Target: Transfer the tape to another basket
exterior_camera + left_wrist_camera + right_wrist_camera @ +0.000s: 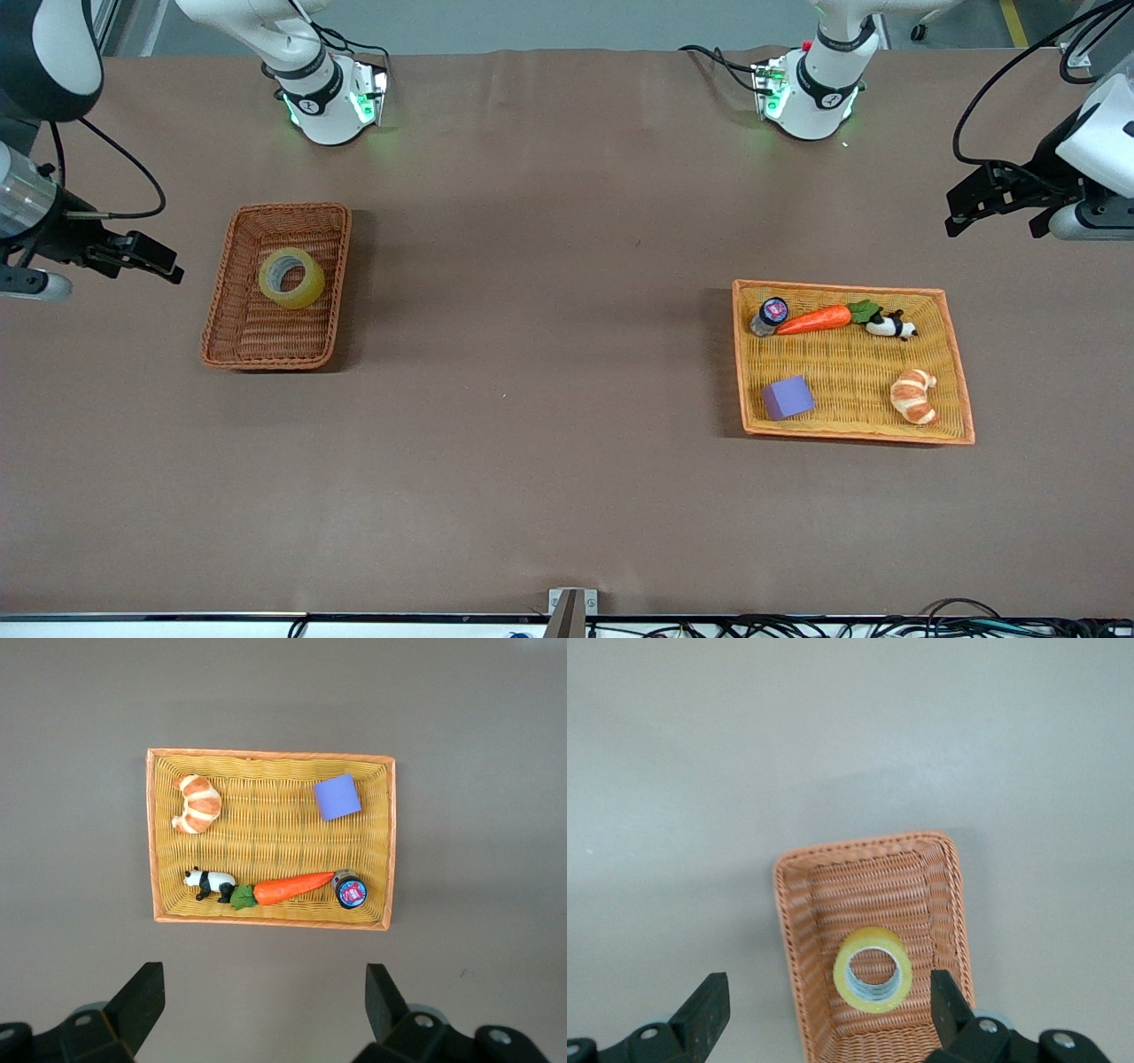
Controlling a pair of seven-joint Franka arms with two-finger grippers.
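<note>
The right gripper (pixel 151 257) hangs wide open and holding nothing, just off the brown basket (pixel 232 292) toward the right arm's end. The tape (pixel 291 278) lies in that basket, alone. Well apart from it, the yellow basket (pixel 959 390) holds toys but no tape, the left gripper (pixel 992 208) wide open above its edge. This fits tape awaiting transfer or just delivered.
</note>
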